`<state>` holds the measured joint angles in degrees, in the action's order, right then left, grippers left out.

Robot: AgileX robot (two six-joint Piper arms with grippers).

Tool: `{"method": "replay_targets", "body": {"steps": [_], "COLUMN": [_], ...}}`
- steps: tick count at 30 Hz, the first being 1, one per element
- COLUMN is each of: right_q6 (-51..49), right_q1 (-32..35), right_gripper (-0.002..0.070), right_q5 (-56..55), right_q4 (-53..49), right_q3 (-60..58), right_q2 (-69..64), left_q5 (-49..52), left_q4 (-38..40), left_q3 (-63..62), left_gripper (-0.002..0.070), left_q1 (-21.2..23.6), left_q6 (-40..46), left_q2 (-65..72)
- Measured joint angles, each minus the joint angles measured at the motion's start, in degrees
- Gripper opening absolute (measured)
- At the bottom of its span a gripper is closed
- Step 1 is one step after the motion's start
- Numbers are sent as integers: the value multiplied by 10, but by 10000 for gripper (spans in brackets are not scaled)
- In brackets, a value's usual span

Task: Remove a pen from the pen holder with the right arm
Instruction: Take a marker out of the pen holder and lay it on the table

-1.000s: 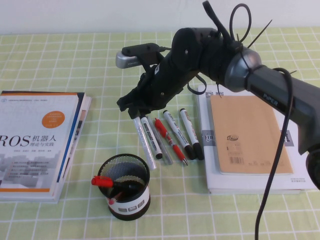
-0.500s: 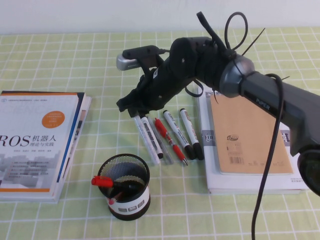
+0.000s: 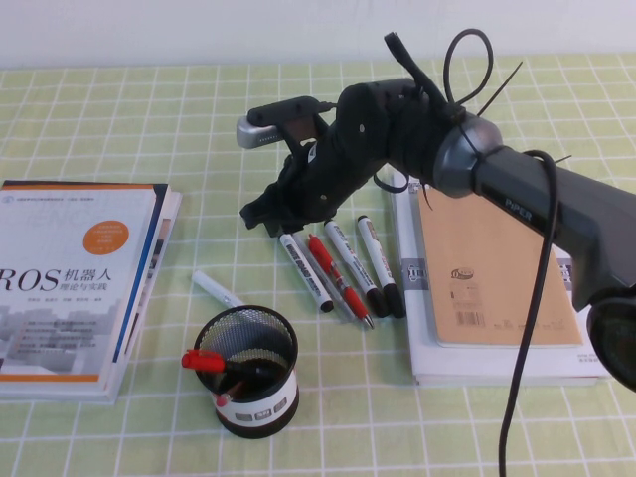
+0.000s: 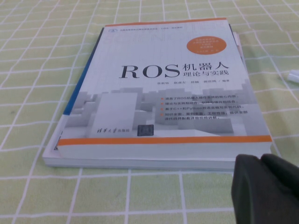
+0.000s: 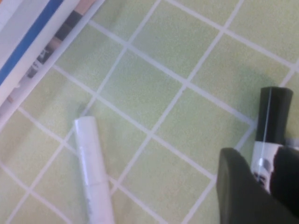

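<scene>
The white pen [image 3: 217,289] lay flat on the green checked tablecloth [image 3: 139,109], left of centre in the high view, just up-left of the pen holder [image 3: 260,402], apart from it and held by nothing. The pen holder, black mesh, stood at lower centre with a red-capped pen [image 3: 204,359] and a dark marker [image 3: 241,379] leaning inside. The right gripper [image 3: 260,217] hung just above centre, up-right of the white pen and clear of it, near the top end of a row of five pens lying side by side: a white-barrelled marker [image 3: 306,273], a clear grey pen, a red pen [image 3: 338,281], a second marker [image 3: 351,260] and a third marker [image 3: 381,266]. In the right wrist view its jaws stood a little apart and empty, a black-capped marker on the cloth showing through the gap. The right arm [image 3: 517,189] crossed in from the right edge over a brown notebook [image 3: 492,273] that lay on a white book [image 3: 429,363]. The ROS book [image 3: 75,288] lay at the left edge. The left gripper [image 4: 264,186] showed only in the left wrist view, at the lower right corner, near the ROS book's edge; whether it was open or closed could not be told.
</scene>
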<state>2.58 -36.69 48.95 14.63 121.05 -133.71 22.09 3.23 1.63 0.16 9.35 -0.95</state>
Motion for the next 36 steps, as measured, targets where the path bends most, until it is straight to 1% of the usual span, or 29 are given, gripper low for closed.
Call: {"method": "replay_targets", "body": {"steps": [4, 9, 12, 21, 28, 31, 36], "right_q6": [-1, -1, -1, -1, -1, 0, 0], "right_q1": [0, -6, -11, -12, -12, -12, -12], "right_gripper": [123, 22, -1, -11, -12, -12, -12], "right_q5": [24, 56, 52, 44, -13, -8, 22], "right_q4": [-23, -62, -67, -84, -67, -57, -69], "right_q3": [-4, -50, -115, -338, -517, -569, -620], "right_q2": [21, 104, 175, 403, 593, 652, 714], "left_q5": [0, 0, 0, 0, 0, 0, 0], "left_q4": [0, 0, 0, 0, 0, 0, 0], "left_q3": [0, 0, 0, 0, 0, 0, 0], "left_gripper": [-6, -6, -6, -6, -6, -6, -6], "left_q1": [0, 0, 0, 0, 0, 0, 0], "left_q6": [0, 0, 0, 0, 0, 0, 0], "left_q2": [0, 0, 0, 0, 0, 0, 0]}}
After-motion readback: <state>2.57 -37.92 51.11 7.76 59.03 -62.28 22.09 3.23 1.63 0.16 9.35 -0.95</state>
